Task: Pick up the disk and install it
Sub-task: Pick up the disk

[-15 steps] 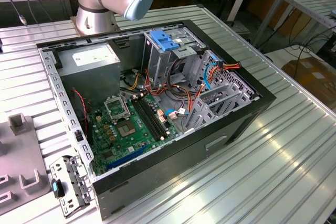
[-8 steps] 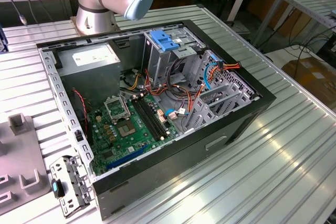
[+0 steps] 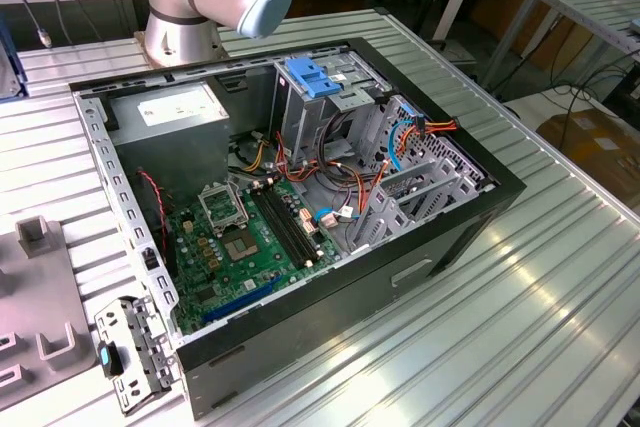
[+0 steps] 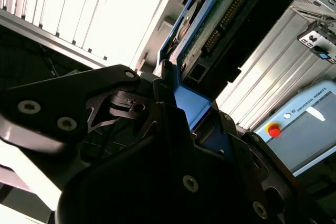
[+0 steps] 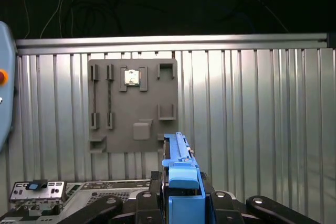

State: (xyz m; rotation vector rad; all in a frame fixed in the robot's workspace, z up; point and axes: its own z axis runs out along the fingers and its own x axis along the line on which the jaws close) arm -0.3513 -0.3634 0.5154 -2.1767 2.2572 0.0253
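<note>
Disk [image 5: 177,156] flat, rectangular, blue plastic-edged; clamped edge-on in black hand [image 5: 181,195].

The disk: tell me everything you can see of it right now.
The disk is clamped edge-on in the hand, off the table. In both wrist views a blue plastic rail runs along its side; the second wrist view shows its green circuit-board face and a connector row at one end. Only the hand touches it.

An open computer case [image 3: 350,292] sits on the ribbed surface [image 3: 540,327], green circuit board [image 3: 235,242] and grey power box [image 3: 170,112] inside. A grey slotted plate [image 3: 35,317] lies at the surface's edge, the exterior view's left.
</note>
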